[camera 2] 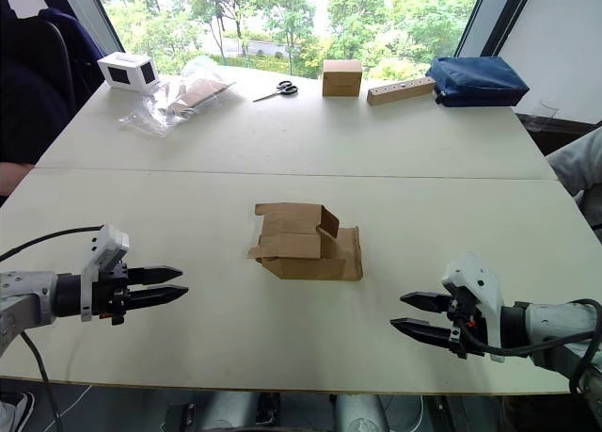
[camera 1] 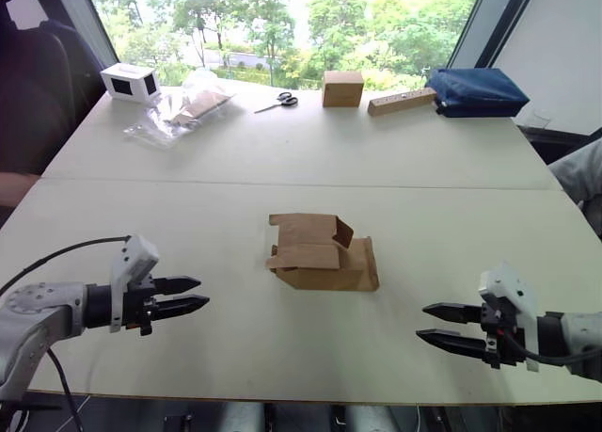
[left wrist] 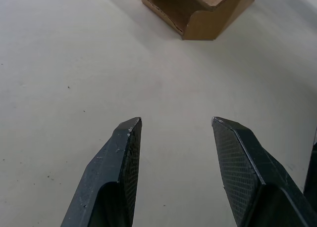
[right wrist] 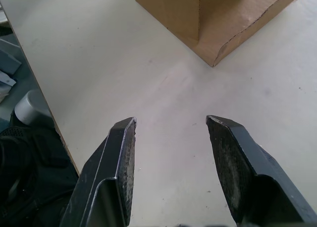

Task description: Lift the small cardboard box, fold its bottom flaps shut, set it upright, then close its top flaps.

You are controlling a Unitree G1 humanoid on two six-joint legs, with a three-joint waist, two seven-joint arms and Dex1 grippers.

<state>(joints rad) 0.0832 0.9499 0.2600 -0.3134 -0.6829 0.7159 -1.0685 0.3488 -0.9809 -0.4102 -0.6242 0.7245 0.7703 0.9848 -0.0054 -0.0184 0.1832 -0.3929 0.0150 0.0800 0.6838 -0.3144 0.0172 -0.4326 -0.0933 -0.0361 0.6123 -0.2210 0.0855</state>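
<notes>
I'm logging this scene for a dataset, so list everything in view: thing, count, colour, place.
small cardboard box: 1, brown, lying with flaps open at the middle of the table, between the grippers.
table: 1, off-white, under everything.
white box: 1, white with black window, far left corner.
plastic bags: a clear, crumpled heap beside the white box; count unclear.
scissors: 1, black handles, far middle.
cube-like box: 1, tan, far middle, right of the scissors.
wooden block: 1, light brown, long, right of the cube-like box.
pouch: 1, dark blue, far right.
left gripper: 1, black, open, above the near left of the table.
right gripper: 1, black, open, near right.
</notes>
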